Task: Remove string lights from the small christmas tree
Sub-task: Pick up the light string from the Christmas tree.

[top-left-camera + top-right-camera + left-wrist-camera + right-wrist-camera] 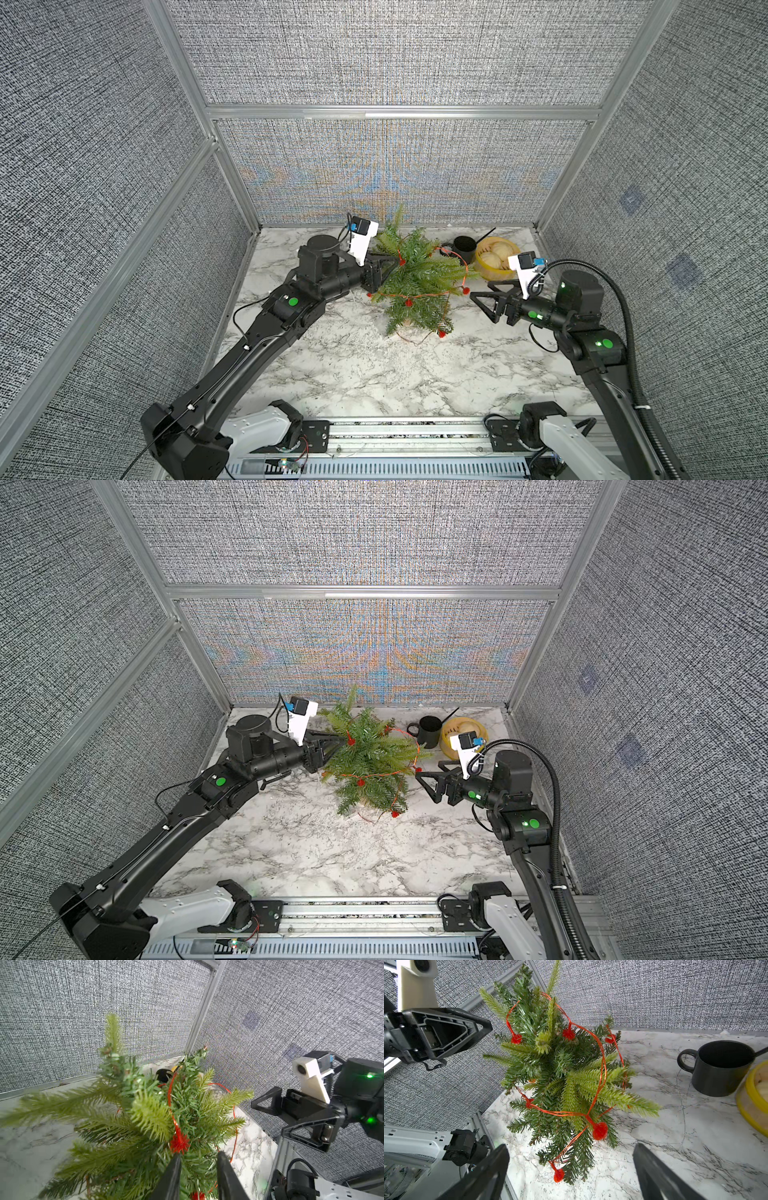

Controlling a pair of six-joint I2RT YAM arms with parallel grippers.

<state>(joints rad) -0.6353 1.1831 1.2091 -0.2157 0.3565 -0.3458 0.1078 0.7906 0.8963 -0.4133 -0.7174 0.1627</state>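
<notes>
Top views: we log one small christmas tree [415, 274] upright on the marbled surface [332, 365], string lights [419, 296] looped around its branches. Beside it are one black mug [464, 248] and one yellow bowl [484, 266] with pale round items, two showing.

Left wrist: left claw [198, 1155] fingers stand narrowly apart among the needles, a red bulb just ahead. We cannot tell if they pinch anything.

Right wrist: right claw [571, 1147] is spread wide, clear of the tree. We count six red bulbs.
</notes>
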